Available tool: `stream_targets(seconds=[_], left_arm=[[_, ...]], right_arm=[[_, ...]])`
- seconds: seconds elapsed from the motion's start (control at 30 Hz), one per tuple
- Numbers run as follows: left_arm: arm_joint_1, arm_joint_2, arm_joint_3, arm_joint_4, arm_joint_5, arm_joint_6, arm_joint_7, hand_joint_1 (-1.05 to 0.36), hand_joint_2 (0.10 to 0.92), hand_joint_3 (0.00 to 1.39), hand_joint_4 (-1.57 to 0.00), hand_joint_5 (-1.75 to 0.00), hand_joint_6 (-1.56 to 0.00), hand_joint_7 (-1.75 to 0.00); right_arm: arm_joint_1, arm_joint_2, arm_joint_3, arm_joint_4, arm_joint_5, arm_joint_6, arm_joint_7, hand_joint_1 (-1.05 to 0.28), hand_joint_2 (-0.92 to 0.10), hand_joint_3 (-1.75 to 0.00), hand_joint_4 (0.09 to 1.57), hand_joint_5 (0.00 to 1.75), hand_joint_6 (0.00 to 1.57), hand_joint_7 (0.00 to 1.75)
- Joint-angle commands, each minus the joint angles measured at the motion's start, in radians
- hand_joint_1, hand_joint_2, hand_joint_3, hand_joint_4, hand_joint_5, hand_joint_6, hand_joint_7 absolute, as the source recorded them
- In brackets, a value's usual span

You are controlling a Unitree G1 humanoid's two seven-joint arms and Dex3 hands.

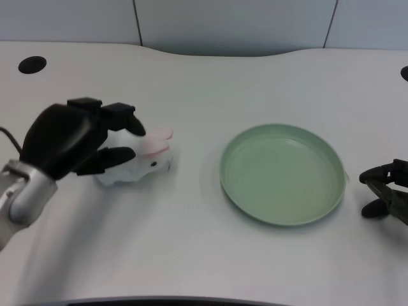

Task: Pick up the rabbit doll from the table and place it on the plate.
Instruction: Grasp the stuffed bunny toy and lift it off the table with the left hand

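A white rabbit doll (148,159) with pink ears lies on the white table, left of centre. My left hand (76,141) is over the doll's left part, its black fingers opening above the body, while the head and pink ears stick out to the right. The doll still touches the table. A pale green plate (283,173) sits to the right of the doll, with nothing on it.
My right hand (387,190) rests at the right edge, just beyond the plate's rim. A dark round hole (32,64) is in the table at the far left, and another shows at the far right edge (404,72).
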Motion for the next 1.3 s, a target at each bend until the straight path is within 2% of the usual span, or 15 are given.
stream_targets(seconds=[0.03, 0.13, 0.2, 0.3, 0.43, 0.6, 0.7, 0.77, 0.87, 0.9, 0.93, 1.03, 1.13, 1.2, 1.3], left_arm=[[-0.080, 0.025, -0.053, 0.047, 0.035, 0.048, -0.036, -0.61, 0.921, 0.19, -0.41, -0.32, -0.50, -0.06], [-0.148, 0.013, -0.089, 0.083, 0.023, 0.088, -0.124, -0.70, 0.921, 0.13, -0.30, -0.12, -0.37, -0.01], [-0.199, -0.002, -0.120, 0.121, 0.017, 0.122, -0.212, -0.83, 0.921, 0.11, -0.21, -0.06, -0.27, 0.00], [-0.252, -0.025, -0.163, 0.175, 0.019, 0.167, -0.291, -0.94, 0.921, 0.11, -0.12, -0.01, -0.17, 0.00], [-0.308, -0.083, -0.225, 0.276, 0.032, 0.229, -0.341, -1.03, 0.921, 0.09, -0.01, 0.00, -0.05, 0.00], [-0.353, -0.145, -0.270, 0.368, 0.024, 0.275, -0.374, -1.05, 0.921, 0.09, 0.00, 0.00, 0.00, 0.00], [-0.384, -0.190, -0.291, 0.421, 0.019, 0.310, -0.418, -1.05, 0.921, 0.09, 0.00, 0.00, 0.00, 0.00], [-0.400, -0.210, -0.296, 0.448, 0.008, 0.326, -0.457, -1.05, 0.921, 0.09, 0.00, 0.00, 0.00, 0.00], [-0.417, -0.236, -0.313, 0.478, 0.012, 0.358, -0.489, -1.05, 0.916, 0.07, 0.00, 0.00, 0.00, 0.00], [-0.422, -0.246, -0.323, 0.488, 0.019, 0.374, -0.491, -1.05, 0.916, 0.07, 0.00, 0.00, 0.00, 0.00], [-0.426, -0.256, -0.334, 0.497, 0.026, 0.391, -0.490, -1.05, 0.906, 0.06, 0.00, 0.00, 0.00, 0.00], [-0.434, -0.267, -0.354, 0.510, 0.029, 0.413, -0.487, -1.05, 0.897, 0.04, 0.00, 0.00, 0.00, 0.00], [-0.443, -0.278, -0.393, 0.528, 0.057, 0.444, -0.464, -1.05, 0.882, 0.03, 0.00, 0.00, 0.00, 0.00], [-0.447, -0.281, -0.422, 0.539, 0.083, 0.469, -0.422, -1.05, 0.872, 0.02, 0.00, 0.00, 0.00, 0.00], [-0.450, -0.273, -0.445, 0.545, 0.100, 0.475, -0.373, -1.05, 0.878, 0.02, 0.00, 0.00, 0.00, 0.00]], right_arm=[[0.008, -0.005, -0.005, -0.007, 0.005, 0.008, -0.010, -0.81, -0.92, -0.06, 0.96, 1.00, 0.88, 0.89], [0.012, -0.005, -0.002, -0.020, 0.000, 0.021, -0.015, -0.80, -0.92, -0.05, 0.96, 1.00, 0.87, 0.89], [0.014, -0.004, -0.005, -0.024, 0.005, 0.022, -0.010, -0.80, -0.92, -0.05, 0.95, 1.01, 0.87, 0.90], [0.021, -0.002, -0.009, -0.033, 0.013, 0.026, -0.003, -0.80, -0.92, -0.04, 0.96, 1.00, 0.88, 0.90], [0.043, -0.003, -0.006, -0.072, 0.011, 0.038, -0.003, -0.79, -0.92, -0.05, 0.95, 0.99, 0.86, 0.89], [0.054, -0.004, -0.009, -0.083, 0.014, 0.039, 0.002, -0.79, -0.92, -0.06, 0.95, 1.00, 0.86, 0.89], [0.063, -0.006, -0.008, -0.106, 0.013, 0.055, 0.001, -0.79, -0.92, -0.05, 0.95, 1.00, 0.86, 0.89], [0.068, -0.008, -0.008, -0.115, 0.014, 0.058, 0.005, -0.80, -0.92, -0.05, 0.95, 1.00, 0.86, 0.90], [0.072, -0.010, -0.013, -0.107, 0.019, 0.038, 0.014, -0.80, -0.92, -0.06, 0.95, 1.01, 0.86, 0.90], [0.074, -0.012, -0.013, -0.107, 0.018, 0.038, 0.016, -0.80, -0.92, -0.06, 0.95, 1.01, 0.86, 0.90], [0.077, -0.014, -0.013, -0.114, 0.018, 0.046, 0.016, -0.81, -0.92, -0.06, 0.95, 1.01, 0.85, 0.90], [0.082, -0.015, -0.012, -0.127, 0.017, 0.058, 0.015, -0.82, -0.92, -0.06, 0.95, 1.00, 0.85, 0.90], [0.092, -0.014, -0.012, -0.141, 0.020, 0.060, 0.018, -0.80, -0.92, -0.06, 0.95, 0.99, 0.85, 0.89], [0.099, -0.011, -0.016, -0.148, 0.028, 0.057, 0.023, -0.79, -0.92, -0.06, 0.95, 0.99, 0.85, 0.90], [0.105, -0.010, -0.015, -0.157, 0.028, 0.059, 0.020, -0.80, -0.92, -0.05, 0.96, 0.99, 0.86, 0.90]])
